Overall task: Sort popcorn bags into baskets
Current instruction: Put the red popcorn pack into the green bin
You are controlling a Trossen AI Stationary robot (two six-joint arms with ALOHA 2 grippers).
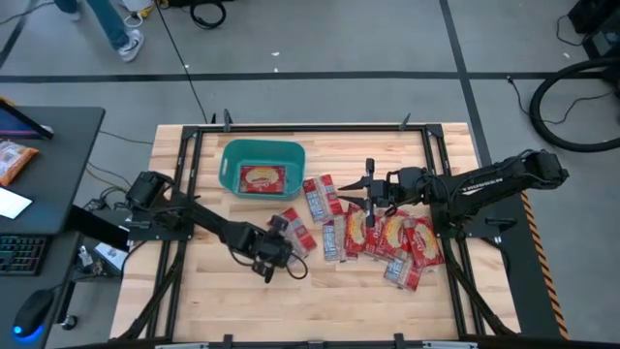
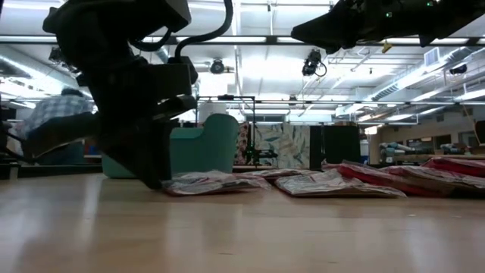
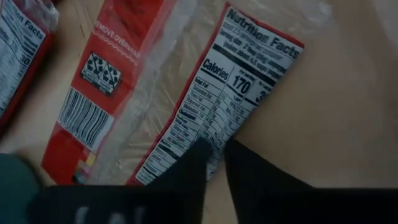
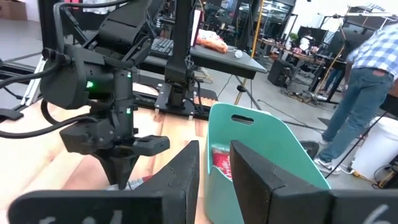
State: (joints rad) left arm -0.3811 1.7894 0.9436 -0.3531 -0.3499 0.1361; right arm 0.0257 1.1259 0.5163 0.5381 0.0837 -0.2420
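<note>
Left end effector (image 3: 214,163), nearly closed, touches popcorn bag (image 3: 186,87) reading "Nutrition Facts".

Both arms (image 1: 208,225) are matte black, jointed, with black cables; a green light (image 4: 91,84) glows on one.

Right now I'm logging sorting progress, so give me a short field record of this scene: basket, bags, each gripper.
basket: teal basket at the table's far side, upright
bags in basket: one popcorn bag visible inside
bags on table: loose cluster right of the basket, some overlapping
left gripper: left gripper low at the table, at the edge of a bag lying label side up; narrow gap between its tips
right gripper: right gripper raised above the cluster, open, holding nothing
</note>
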